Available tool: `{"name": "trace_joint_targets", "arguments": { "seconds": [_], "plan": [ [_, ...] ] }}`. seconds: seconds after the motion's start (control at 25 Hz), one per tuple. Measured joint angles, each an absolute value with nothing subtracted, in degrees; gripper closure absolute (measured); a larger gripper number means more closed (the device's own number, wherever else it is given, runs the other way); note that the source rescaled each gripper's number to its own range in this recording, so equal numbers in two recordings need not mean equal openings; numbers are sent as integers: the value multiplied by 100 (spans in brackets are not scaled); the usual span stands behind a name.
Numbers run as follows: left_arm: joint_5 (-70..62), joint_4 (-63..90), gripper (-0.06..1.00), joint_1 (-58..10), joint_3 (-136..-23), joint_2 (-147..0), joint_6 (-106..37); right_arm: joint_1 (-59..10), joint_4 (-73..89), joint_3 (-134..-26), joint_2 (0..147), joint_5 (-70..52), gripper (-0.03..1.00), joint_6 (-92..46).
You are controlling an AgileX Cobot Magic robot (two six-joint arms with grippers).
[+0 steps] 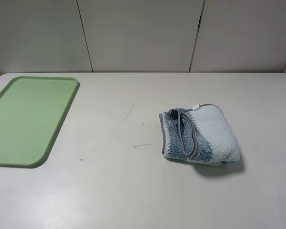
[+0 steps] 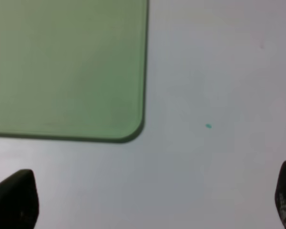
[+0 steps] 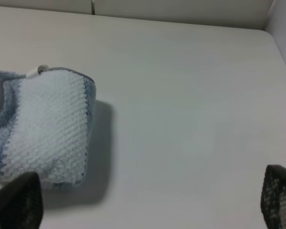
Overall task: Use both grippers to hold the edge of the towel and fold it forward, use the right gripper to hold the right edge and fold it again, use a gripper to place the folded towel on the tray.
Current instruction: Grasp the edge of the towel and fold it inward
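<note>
My black left gripper [image 2: 150,200] and right gripper [image 3: 148,200] hung wide open, empty. The blue-and-white striped terry towel [image 1: 200,135] looked soft and light, best pinched at its grey hem [image 1: 189,136].

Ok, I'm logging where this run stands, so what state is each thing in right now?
towel: loosely folded into a bundle, lying on the table, apart from the tray, not held.
tray: flat on the table, no towel on it.
left tool: open, holding nothing, above the table near the tray's corner.
right tool: open, holding nothing, close to the towel.
</note>
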State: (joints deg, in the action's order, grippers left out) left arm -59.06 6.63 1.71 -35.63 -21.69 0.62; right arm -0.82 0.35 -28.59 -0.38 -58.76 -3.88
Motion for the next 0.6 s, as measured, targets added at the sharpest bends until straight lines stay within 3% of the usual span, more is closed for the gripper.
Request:
{"name": "trace_joint_targets", "arguments": {
  "seconds": [0.6],
  "plan": [
    [-4928, 1806, -5, -42, -4347, -5327, -1419, -82, 35, -2859, -38, -5876, -3, -394]
  ]
}}
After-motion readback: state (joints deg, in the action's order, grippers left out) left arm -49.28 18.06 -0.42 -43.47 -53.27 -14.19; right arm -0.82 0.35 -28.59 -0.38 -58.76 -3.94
